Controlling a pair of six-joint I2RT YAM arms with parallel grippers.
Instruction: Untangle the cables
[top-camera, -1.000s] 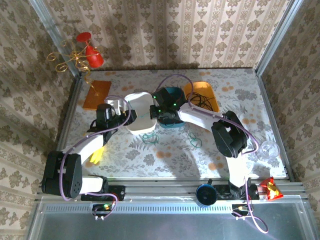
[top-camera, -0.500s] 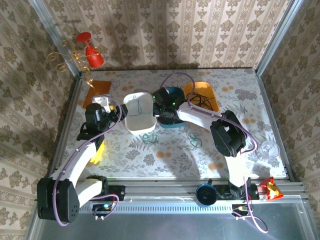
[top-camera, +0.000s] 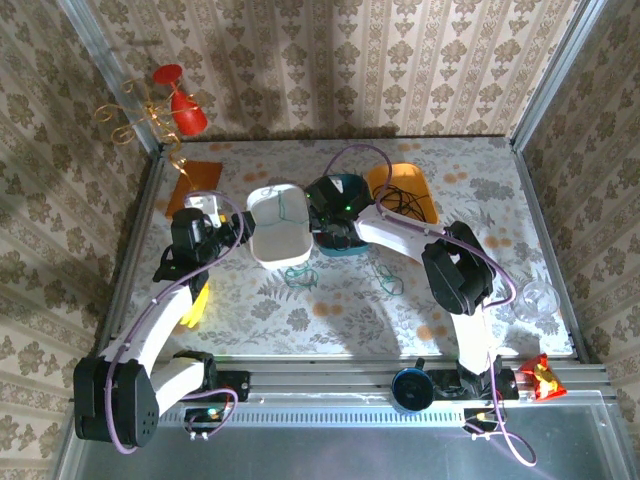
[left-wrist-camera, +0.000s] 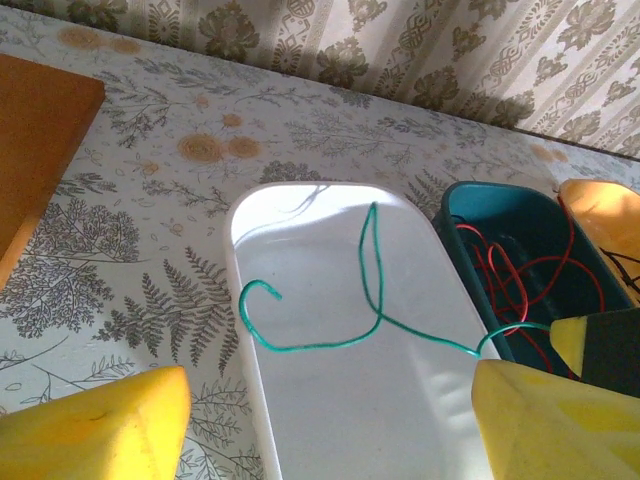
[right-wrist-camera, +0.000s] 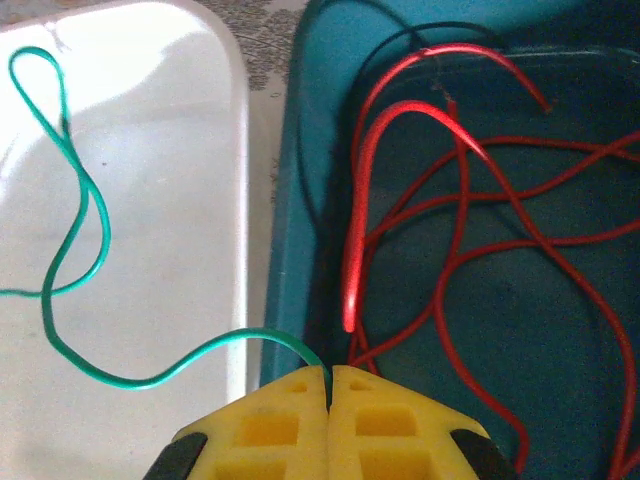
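Your left pincer (left-wrist-camera: 320, 430) has let go and drawn back toward the left side of the worktop (left-wrist-camera: 150, 150) over the last second. Its yellow fingers (left-wrist-camera: 100, 430) now stand wide apart with nothing between them. The green cable (left-wrist-camera: 372, 270) lies looped on the floor of the white tray (left-wrist-camera: 240, 350), so most of it looks sorted.

One end is not free. It crosses the rim toward the teal tray (left-wrist-camera: 470, 195), where your right pincer (right-wrist-camera: 330, 380) is clenched on it. The job likely wants that end dropped into the white tray too. The red cables (right-wrist-camera: 460, 230) lie loose in the teal tray, just beside that grip, and black cables (top-camera: 400, 203) sit in the orange tray (top-camera: 412, 180).

Two small green tangles (top-camera: 298, 278) rest on the fern-patterned cloth nearer you. Damask wallpaper closes in the cell on three sides.
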